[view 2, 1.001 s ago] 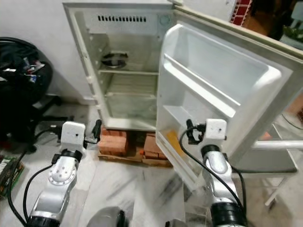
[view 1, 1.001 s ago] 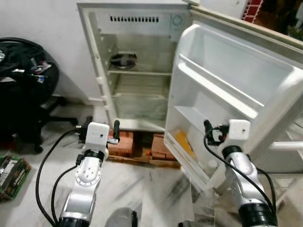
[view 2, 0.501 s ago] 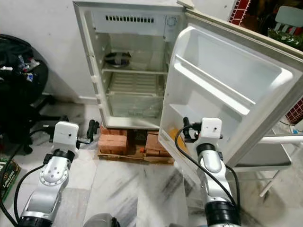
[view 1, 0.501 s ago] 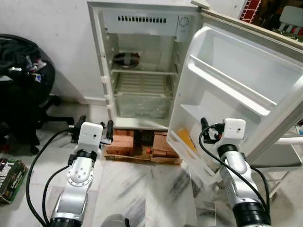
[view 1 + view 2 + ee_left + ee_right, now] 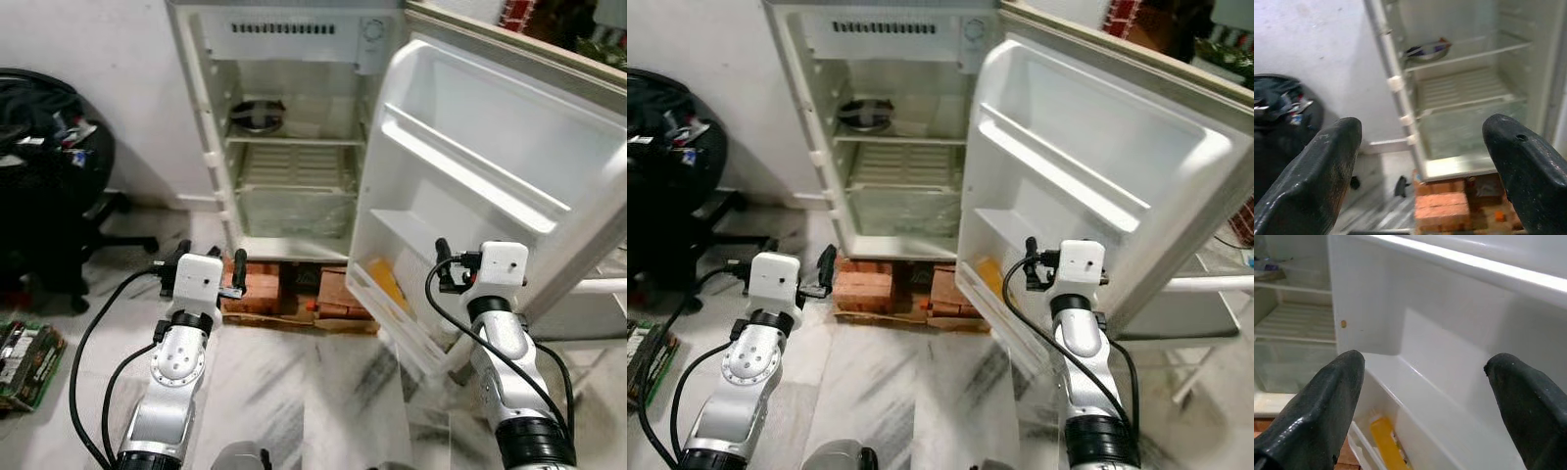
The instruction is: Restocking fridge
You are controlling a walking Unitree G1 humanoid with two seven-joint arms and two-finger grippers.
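I saw the fridge [image 5: 294, 147] lined in glossy white plastic, its door [image 5: 470, 186] smooth and shiny. A metal bowl [image 5: 257, 116] gleamed on a shelf. Rough red bricks [image 5: 257, 292] sat beneath it. The floor [image 5: 323, 392] was polished, veined marble. My fingers [image 5: 1317, 171] looked matt black, slightly scuffed.

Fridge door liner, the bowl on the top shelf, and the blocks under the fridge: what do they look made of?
Door liner: glossy white moulded plastic, by its sheen and rounded edges. Bowl: likely metal, dark grey with a bright rim. Blocks: red clay bricks, matte and rough.
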